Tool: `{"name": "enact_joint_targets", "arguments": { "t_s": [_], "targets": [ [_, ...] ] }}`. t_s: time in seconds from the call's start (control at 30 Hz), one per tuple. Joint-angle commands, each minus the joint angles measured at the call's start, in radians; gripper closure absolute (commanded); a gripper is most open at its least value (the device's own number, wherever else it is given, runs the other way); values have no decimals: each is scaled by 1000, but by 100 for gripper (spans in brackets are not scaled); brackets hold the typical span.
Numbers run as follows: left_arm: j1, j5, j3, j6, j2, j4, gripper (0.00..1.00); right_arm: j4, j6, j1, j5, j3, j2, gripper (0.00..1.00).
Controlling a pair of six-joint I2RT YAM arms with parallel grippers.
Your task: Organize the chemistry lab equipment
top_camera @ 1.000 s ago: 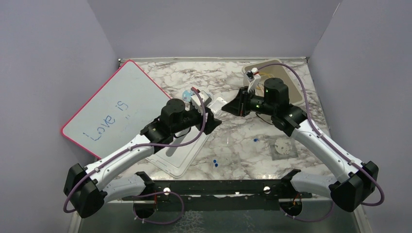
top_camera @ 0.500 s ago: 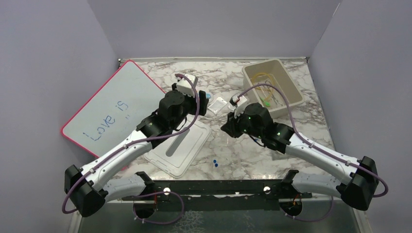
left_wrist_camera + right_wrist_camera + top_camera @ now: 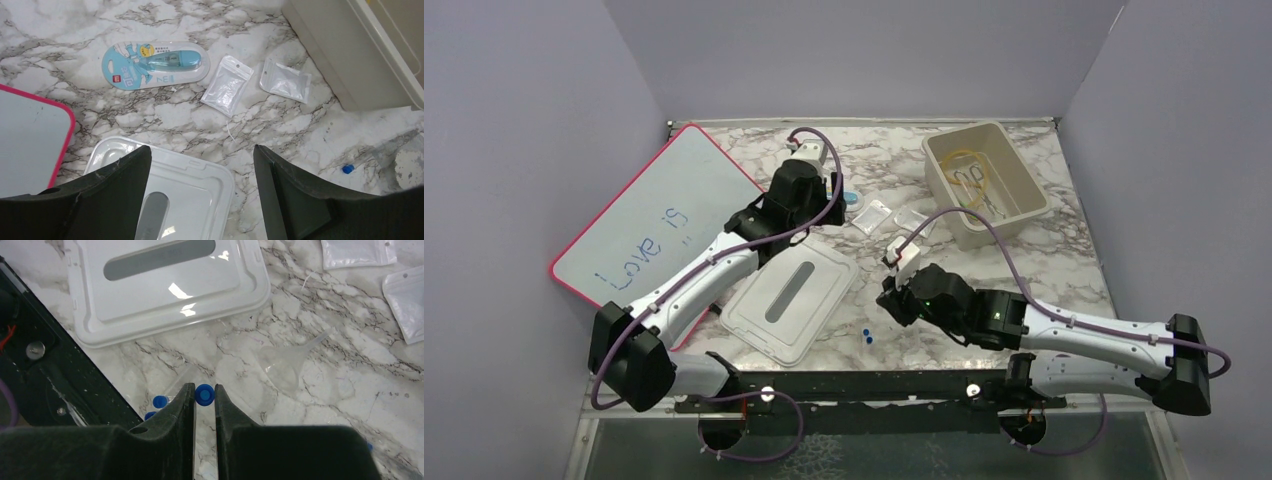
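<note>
Nearest the table's front edge, the right gripper [image 3: 205,390] has swung back from near the pouches, where it reached a second ago, and now hovers well above the blue-capped vials. Its jaws stand narrow, with one blue-capped vial [image 3: 204,395] caught between the fingertips. It looks held, since its cap shows larger than the caps lying on the table [image 3: 350,405]. Only that cap shows, so I cannot tell its long axis. Below it a second vial [image 3: 172,390] lies flat, its long axis slanting, with the cap toward the near edge and the clear body toward the clear funnel [image 3: 282,367]. The funnel's spout points away toward the clear pouches [image 3: 407,300]. I judge the work has turned to the small pieces, which have yet to go in the bin.

Farther out, the left gripper [image 3: 200,152] has stretched beyond the white lid [image 3: 200,195] — jaws wide, nothing in them — and hovers short of the pouches. At the far right, the bin already holds amber tubing [image 3: 964,165].
</note>
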Motion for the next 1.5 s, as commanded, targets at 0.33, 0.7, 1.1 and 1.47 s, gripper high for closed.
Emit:
{"name": "enact_joint_targets", "arguments": {
  "t_s": [0.33,0.7,1.1,1.47],
  "targets": [
    [82,116,-32,23,-57,-30,23,233,9,14,1,-132,60,87],
    [83,86,-99,47,-64,-12,22,214,-66,22,-83,-203,-46,87],
    [83,60,-69,49,-41,-19,22,156,-1,128,-43,-236,-115,87],
    [83,59,-70,52,-36,-19,22,247,-43,164,52,-266,-13,87]
  ]
}}
